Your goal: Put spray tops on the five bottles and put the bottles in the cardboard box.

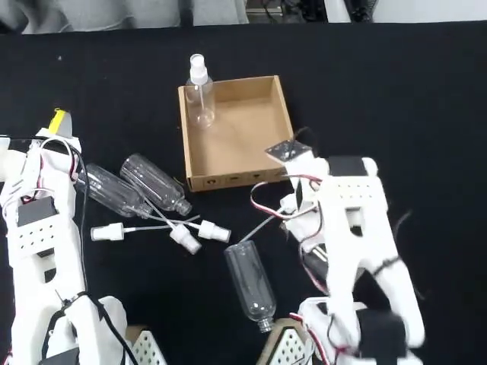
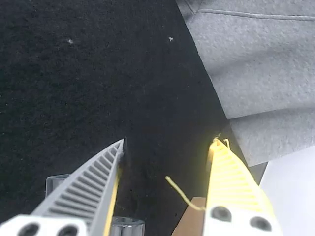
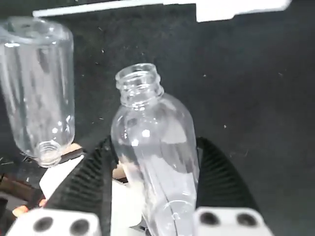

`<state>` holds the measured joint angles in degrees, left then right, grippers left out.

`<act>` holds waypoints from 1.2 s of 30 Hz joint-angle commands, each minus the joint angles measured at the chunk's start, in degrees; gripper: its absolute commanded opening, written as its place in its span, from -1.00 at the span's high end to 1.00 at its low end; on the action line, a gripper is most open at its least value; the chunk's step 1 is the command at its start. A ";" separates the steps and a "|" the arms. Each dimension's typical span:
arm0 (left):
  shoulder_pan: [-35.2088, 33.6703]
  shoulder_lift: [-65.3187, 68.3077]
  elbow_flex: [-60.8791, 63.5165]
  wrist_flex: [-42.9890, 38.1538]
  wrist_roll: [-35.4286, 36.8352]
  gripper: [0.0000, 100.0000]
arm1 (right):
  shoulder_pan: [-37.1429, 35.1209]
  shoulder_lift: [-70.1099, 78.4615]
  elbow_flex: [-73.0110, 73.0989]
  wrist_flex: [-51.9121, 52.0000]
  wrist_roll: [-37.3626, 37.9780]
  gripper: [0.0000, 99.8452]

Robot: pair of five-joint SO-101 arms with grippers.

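High view: a capped bottle [image 1: 200, 95] stands in the cardboard box [image 1: 262, 129], with loose spray tops [image 1: 215, 232] on the counter [image 1: 380, 91] to its near-left.
Left wrist view: the left gripper [image 2: 165, 157] gapes, empty.
Right wrist view: the right gripper [image 3: 155, 157] clamps an uncapped bottle [image 3: 147, 123], which likely needs a top next.

Bright, even light falls from above. My black tabletop [image 1: 380, 91] swallows it and shows almost no shadows. Small white glints sit on the clear bottle [image 3: 147, 142] held between my right jaws.
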<state>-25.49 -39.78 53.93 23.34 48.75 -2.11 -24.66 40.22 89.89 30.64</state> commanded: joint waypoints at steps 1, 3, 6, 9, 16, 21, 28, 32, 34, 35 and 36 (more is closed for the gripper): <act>-0.13 -1.49 -0.57 -1.32 -0.26 0.50 | -0.79 -9.89 -2.86 3.87 -1.32 0.81; -0.13 -1.49 -0.57 -1.32 -0.26 0.50 | -0.79 -13.93 -2.86 5.19 -1.41 0.81; -0.13 -1.58 -0.57 -1.32 -0.26 0.50 | -0.70 -18.68 -2.86 5.36 -1.32 0.81; -0.13 -1.67 -0.48 -1.32 -0.26 0.50 | -0.70 -22.55 -1.45 5.36 -1.41 0.81; -0.13 -1.49 -0.48 -1.32 -0.26 0.50 | 13.71 -31.96 3.47 3.08 -0.62 0.81; -0.04 -2.02 -0.92 -1.32 -0.26 0.50 | 18.99 -36.09 8.92 -0.09 4.40 0.81; -0.04 -2.11 -2.77 -1.32 -0.35 0.50 | 19.08 -37.67 12.53 -4.13 2.29 0.81; -0.04 -2.11 -3.74 -0.97 -1.41 0.50 | 19.16 -37.67 12.26 -4.13 1.85 0.81; -0.04 -2.20 -3.91 -0.79 -4.57 0.50 | 19.16 -37.67 12.26 -4.13 1.85 0.81; -0.04 -2.20 -3.91 -0.79 -5.98 0.50 | 19.25 -37.67 12.26 -4.13 1.85 0.81; -0.22 -2.46 -4.00 -0.70 -7.21 0.50 | 19.25 -37.67 12.18 -4.13 1.85 0.81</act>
<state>-25.49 -39.78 53.76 23.34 45.14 15.65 -60.88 52.97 87.25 33.01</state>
